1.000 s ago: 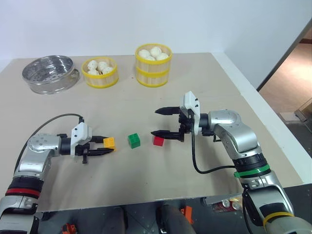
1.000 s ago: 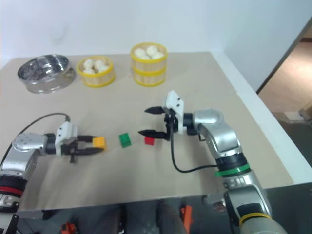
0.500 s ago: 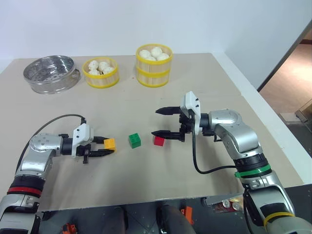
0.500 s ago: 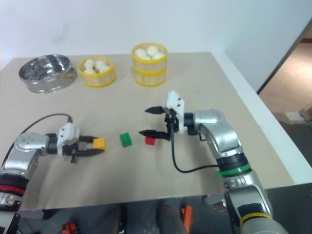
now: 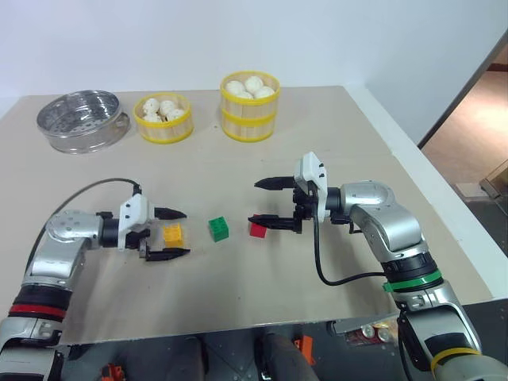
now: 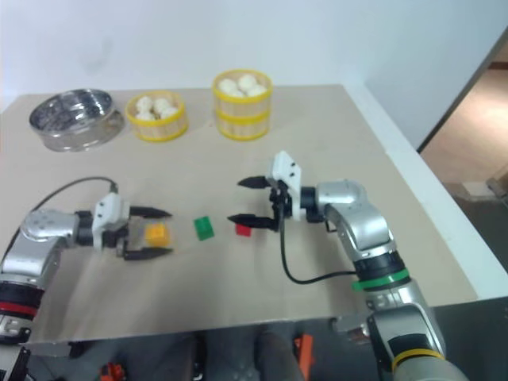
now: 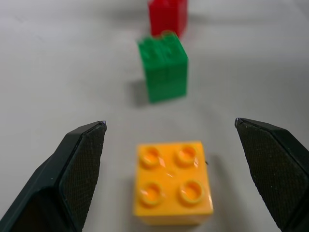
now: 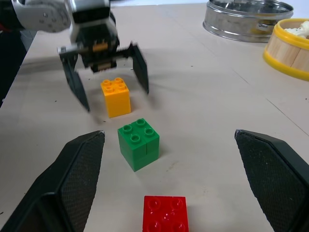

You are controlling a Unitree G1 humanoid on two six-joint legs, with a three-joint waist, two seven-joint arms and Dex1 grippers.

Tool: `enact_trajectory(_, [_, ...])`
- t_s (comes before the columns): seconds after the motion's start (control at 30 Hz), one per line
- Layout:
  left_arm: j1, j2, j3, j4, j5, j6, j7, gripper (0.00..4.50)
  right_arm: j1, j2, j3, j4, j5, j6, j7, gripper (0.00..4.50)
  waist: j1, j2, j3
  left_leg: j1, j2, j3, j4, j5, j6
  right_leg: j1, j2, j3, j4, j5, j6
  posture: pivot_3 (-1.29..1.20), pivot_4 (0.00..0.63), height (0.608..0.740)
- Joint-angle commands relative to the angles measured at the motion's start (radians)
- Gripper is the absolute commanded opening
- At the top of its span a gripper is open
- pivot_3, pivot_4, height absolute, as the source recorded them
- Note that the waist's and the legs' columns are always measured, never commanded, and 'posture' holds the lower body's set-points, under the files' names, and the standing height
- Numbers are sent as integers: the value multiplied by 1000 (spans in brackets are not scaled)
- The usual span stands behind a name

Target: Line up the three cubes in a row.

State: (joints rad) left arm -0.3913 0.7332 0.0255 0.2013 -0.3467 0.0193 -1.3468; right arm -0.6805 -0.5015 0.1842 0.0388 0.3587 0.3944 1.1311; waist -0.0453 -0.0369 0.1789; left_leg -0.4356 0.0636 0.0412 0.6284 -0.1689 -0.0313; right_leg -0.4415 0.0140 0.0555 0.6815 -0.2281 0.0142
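Three studded cubes stand in a rough row on the tan table [image 5: 238, 286]: orange-yellow [image 5: 173, 234], green [image 5: 218, 228], red [image 5: 258, 229]. My left gripper [image 5: 178, 233] is open; its fingers straddle the orange-yellow cube [image 7: 174, 182] without touching it. In the left wrist view the green cube [image 7: 164, 65] and the red cube [image 7: 167, 15] stand beyond it in line. My right gripper [image 5: 263, 202] is open and hovers just right of the red cube [image 8: 165, 213], with the green cube [image 8: 139, 143] and the orange-yellow cube [image 8: 115, 96] farther off.
At the back of the table stand a steel steamer pan [image 5: 81, 120], a low yellow basket of white buns [image 5: 163, 118] and a taller stacked basket of buns [image 5: 250, 104]. The table's right edge [image 5: 421, 178] drops to the floor. A black cable loops beside each forearm.
My left gripper has opened and let go of the orange-yellow cube, which now rests on the table between its fingers; the hand rose slightly. The right arm has not moved.
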Motion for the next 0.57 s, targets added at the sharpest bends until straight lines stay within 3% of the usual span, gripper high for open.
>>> enact_trajectory(0.03, [-4,20,81,-133,-81,96,71,4429,-7,-5,-26,-33,7,-21,1,4500,0,0,0,0,0,0,0,0,0,0,0,0,0,0,0,0,150,740])
enact_trajectory(0.2, [-42,-37,185,-181,-156,294,322,4429,-26,1,-36,4,1,-39,-8,4500,0,0,0,0,0,-1,0,0,0,0,0,-1,0,0,0,0,150,740])
enact_trajectory(0.57, [94,-179,203,-198,21,201,679,4429,-54,62,-115,235,-79,-187,-198,4500,0,0,0,1,-1,0,1,0,0,1,-1,1,0,1,2,0,150,740])
